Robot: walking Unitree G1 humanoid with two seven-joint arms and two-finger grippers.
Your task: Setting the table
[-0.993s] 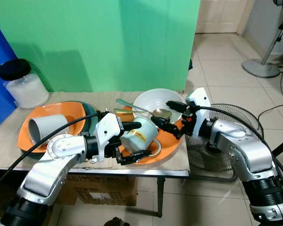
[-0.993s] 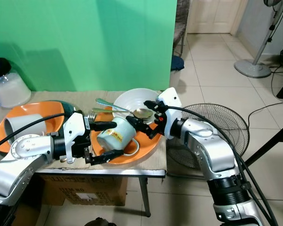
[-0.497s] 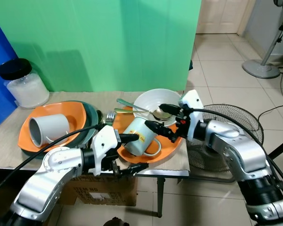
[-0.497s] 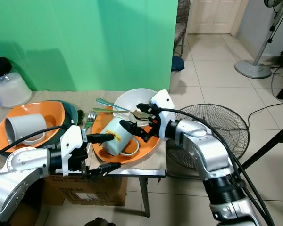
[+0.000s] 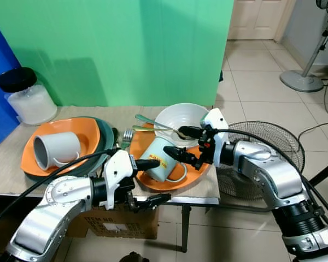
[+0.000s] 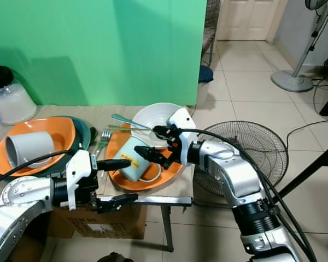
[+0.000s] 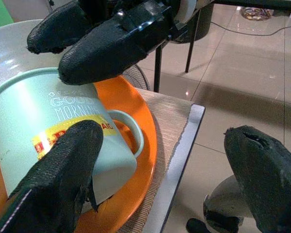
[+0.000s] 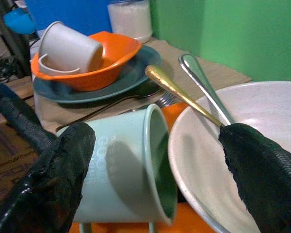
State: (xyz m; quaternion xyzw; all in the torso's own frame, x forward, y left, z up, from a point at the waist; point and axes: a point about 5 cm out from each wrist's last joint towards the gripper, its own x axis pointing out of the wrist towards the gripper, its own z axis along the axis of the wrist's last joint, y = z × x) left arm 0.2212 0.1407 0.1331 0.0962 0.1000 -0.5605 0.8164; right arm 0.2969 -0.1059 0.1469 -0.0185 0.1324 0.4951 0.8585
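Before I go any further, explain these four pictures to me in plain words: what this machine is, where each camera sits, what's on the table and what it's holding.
This is a robot with two silver arms, each ending in a two-fingered black pincer. Two pictures come from the twin cameras in its head, looking down at a small table; the other two come from cameras on its wrists, looking along the fingers.

On the table, a pale green enamel mug lies on its side in an orange plate, beside a white bowl holding two spoons. Further left, a grey cup lies in an orange bowl, with a white lidded jar behind.

The left pincer and right pincer are both open around the mug; neither holds anything.
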